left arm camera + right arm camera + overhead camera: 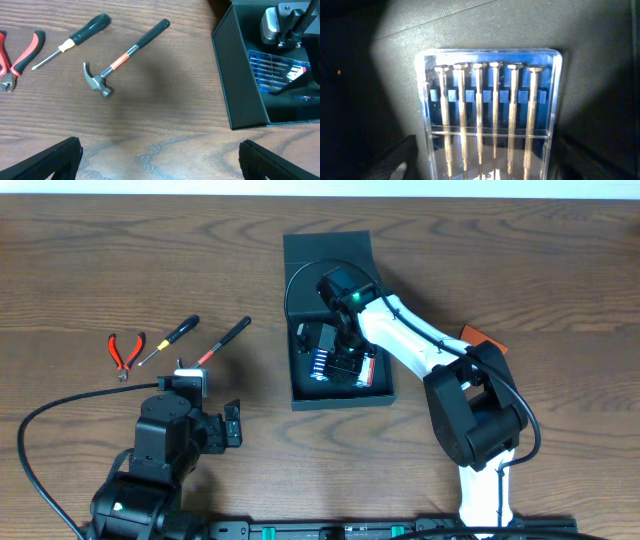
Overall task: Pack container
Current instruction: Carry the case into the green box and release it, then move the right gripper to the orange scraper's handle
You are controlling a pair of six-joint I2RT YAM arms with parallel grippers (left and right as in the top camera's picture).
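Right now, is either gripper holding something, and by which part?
Left gripper: nothing. Right gripper straddles the screwdriver case in the container; a hold cannot be told.

left arm (165, 445): all black, blocky housings, black cable looping off behind the left gripper (160, 160) | right arm (410, 340): white shells, black joints, black cable alongside | green light (355, 300) lit just behind the black right gripper (345, 360)

pliers (122, 361), screwdriver (75, 39), hammer (131, 49) on wooden table (520, 260)
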